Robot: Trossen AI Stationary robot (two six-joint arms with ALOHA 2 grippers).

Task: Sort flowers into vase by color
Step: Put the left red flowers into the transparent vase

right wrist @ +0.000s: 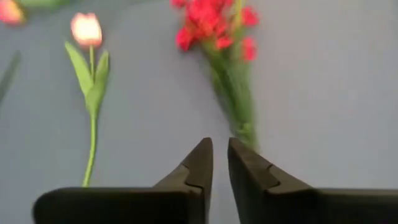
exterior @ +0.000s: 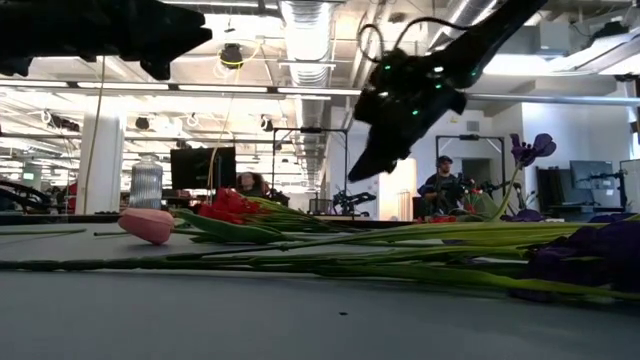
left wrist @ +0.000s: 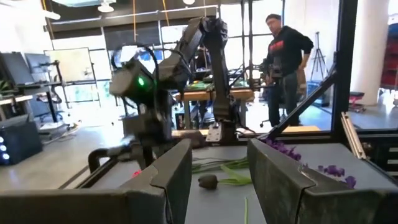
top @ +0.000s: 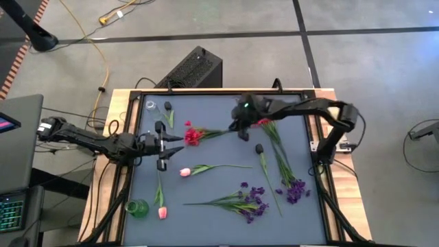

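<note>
Right gripper (right wrist: pixel 220 163) hovering above the stem end of the red flower spray (top: pixel 194 134), jaws a narrow slit apart, holding nothing. Spray lying flat on the table (top: pixel 206 219), blossoms toward the left gripper (top: pixel 164 145), long axis running on straight ahead of the jaws. Left jaws apart, empty, waiting beside the blossoms. Right arm nearer the stem.

Right gripper (right wrist: pixel 220 163): dark fingers, narrow gap, empty, above grey table (right wrist: pixel 323 93).
Red blossom spray (right wrist: pixel 214 25): stem toward the fingertips, blurred.
Pink tulip (right wrist: pixel 86 29): lying apart, stem alongside.
</note>
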